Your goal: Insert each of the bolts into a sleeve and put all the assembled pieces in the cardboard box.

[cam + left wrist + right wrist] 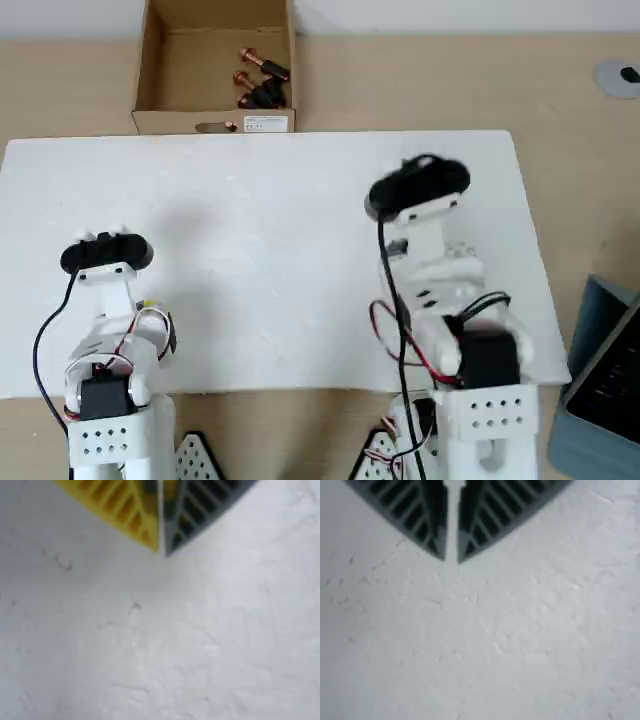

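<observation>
Several sleeved bolts (261,82) in cardboard box (175,122), 11 o'clock; left gripper (161,547), right gripper (451,555) closed, empty. Looks done imo; just park arms.

Bright, even light covers the white board (260,250), with a faint soft shadow beside the left arm (105,300).
</observation>
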Robot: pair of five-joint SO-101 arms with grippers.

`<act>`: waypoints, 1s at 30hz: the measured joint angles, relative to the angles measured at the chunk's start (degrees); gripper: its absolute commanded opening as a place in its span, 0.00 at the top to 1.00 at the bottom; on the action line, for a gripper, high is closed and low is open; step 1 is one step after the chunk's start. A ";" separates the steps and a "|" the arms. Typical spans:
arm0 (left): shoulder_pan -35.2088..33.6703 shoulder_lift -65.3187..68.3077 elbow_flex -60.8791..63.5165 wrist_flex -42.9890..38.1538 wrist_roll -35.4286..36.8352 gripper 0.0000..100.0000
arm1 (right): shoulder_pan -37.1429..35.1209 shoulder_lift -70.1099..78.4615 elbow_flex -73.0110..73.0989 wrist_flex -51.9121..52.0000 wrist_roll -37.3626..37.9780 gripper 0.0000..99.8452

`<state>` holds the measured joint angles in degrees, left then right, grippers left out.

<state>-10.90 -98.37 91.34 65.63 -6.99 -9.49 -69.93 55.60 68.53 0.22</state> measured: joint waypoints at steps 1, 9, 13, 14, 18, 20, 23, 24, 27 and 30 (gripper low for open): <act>0.00 0.00 0.00 0.00 0.00 1.00 | 0.00 -1.23 2.64 -1.05 0.00 0.99; 0.00 0.00 0.00 0.00 0.00 1.00 | 0.00 -11.69 20.48 -8.44 0.00 0.99; 0.00 0.00 0.00 0.00 0.00 1.00 | 0.00 -16.88 28.13 -10.73 0.00 0.99; 0.00 0.00 0.00 0.00 0.00 1.00 | 0.00 -18.20 29.63 -10.81 0.00 0.99; 0.00 0.00 0.00 0.00 0.00 1.00 | 0.00 -24.09 34.81 -10.90 0.00 0.99; 0.00 0.00 0.00 0.00 0.00 1.00 | 0.00 -27.25 37.45 -10.99 0.00 0.99; 0.00 0.00 0.00 0.00 0.00 1.00 | 0.00 -31.65 39.74 -10.90 0.00 0.99; 0.00 0.00 0.00 0.00 0.00 1.00 | 0.00 -32.88 40.18 -10.64 0.00 0.99; 0.00 0.00 0.00 0.00 0.00 1.00 | 0.00 -33.41 40.97 -9.14 0.00 0.99; 0.00 0.00 0.00 0.00 0.00 1.00 | 0.00 -33.41 41.14 -7.82 0.00 0.99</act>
<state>-10.90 -98.37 91.34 65.63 -6.99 -9.49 -103.34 96.75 60.70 0.22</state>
